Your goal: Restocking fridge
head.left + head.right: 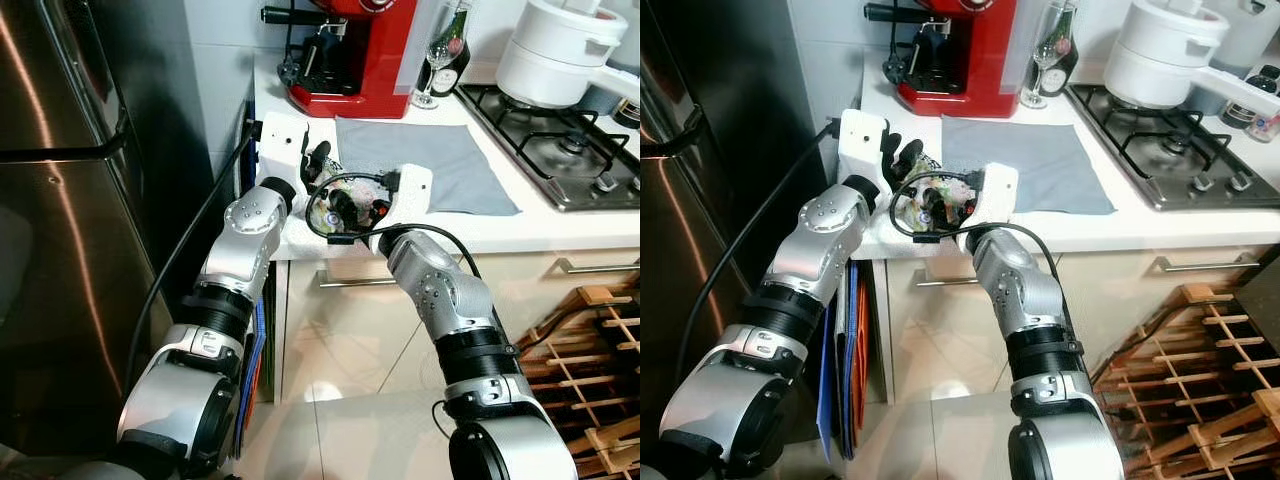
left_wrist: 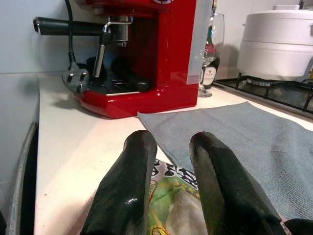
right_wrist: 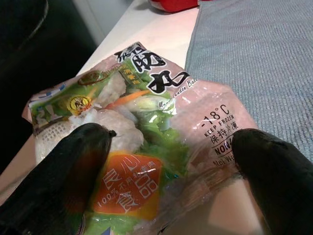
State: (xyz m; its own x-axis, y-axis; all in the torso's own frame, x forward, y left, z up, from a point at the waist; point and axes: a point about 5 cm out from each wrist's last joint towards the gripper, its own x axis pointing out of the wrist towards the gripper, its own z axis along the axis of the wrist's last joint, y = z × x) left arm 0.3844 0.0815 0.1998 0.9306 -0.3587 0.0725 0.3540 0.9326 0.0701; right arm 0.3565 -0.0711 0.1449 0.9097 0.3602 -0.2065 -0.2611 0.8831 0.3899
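Note:
A clear frozen-food bag (image 3: 146,127) with green and orange print lies on the white counter (image 1: 290,130) near its front left corner, beside a grey cloth (image 1: 430,160). My right gripper (image 3: 173,139) is open, with one finger on each side of the bag. My left gripper (image 2: 168,142) reaches over the bag's far end from the counter's left edge. Its two fingers (image 2: 129,166) stand a little apart, with the bag (image 2: 171,205) showing below the gap. The stainless fridge (image 1: 60,200) stands shut at my left.
A red coffee machine (image 1: 350,50) with a loose plug stands at the back of the counter, with a wine glass (image 1: 437,60) beside it. A gas hob (image 1: 560,140) with a white pot (image 1: 560,50) is on the right. A wooden rack (image 1: 590,360) stands low on the right.

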